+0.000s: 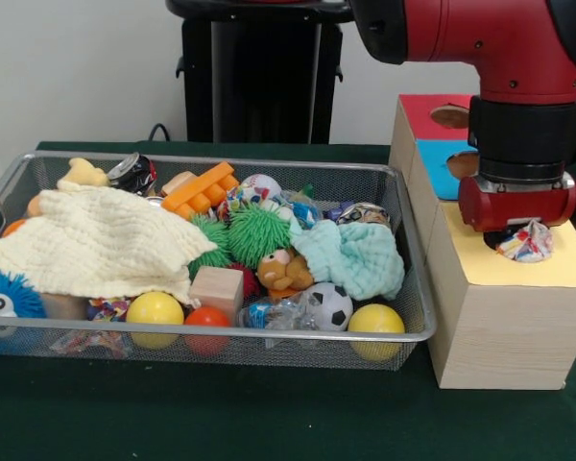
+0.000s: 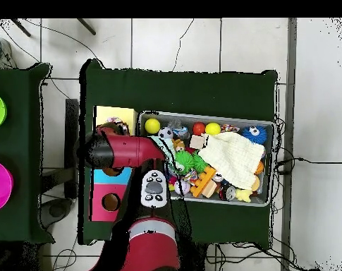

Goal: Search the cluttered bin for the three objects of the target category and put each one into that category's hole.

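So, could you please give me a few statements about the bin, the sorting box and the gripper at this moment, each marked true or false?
1. The gripper is over the yellow section of the wooden sorting box. True.
2. A crumpled patterned wrapper sits under the gripper. True.
3. The pale yellow cloth lies on the green table outside the wire mesh bin. False: it lies inside the bin.
4. The small soccer ball sits beside a yellow ball. True.
5. The orange ridged plastic block is on the box's red section. False: it is in the bin.

red arm [image 2: 124, 151] over box [image 2: 114, 116], cluttered bin [image 2: 269, 127]
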### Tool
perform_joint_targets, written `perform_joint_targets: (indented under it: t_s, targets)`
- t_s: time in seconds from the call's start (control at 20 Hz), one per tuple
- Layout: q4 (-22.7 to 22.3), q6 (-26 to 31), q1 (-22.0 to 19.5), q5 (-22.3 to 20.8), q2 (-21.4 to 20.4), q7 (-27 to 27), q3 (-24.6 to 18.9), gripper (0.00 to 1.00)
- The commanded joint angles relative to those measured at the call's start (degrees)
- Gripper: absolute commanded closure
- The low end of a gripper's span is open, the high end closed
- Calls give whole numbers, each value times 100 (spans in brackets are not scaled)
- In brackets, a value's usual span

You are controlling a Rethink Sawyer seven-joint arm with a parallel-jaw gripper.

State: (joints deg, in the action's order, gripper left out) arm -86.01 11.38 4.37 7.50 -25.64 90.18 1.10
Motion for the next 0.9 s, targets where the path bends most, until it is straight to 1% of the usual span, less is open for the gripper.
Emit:
perform_joint_targets:
  t_s: [0.05, 0.2, 0.4, 0.55, 0.6, 0.75, 0.9]
  targets:
    - [-485, 136, -180, -9, 709, 1121, 120, 0]
    - [-456, 250, -144, 40, 694, 1113, 157, 0]
    - [-474, 197, -166, 46, 703, 1113, 127, 0]
    - [-465, 259, -160, 59, 706, 1110, 138, 0]
    - [-462, 280, -158, 63, 707, 1109, 141, 100]
    - [-446, 193, -147, 57, 695, 1099, 157, 100]
    - [-431, 285, -100, 70, 659, 1103, 214, 100]
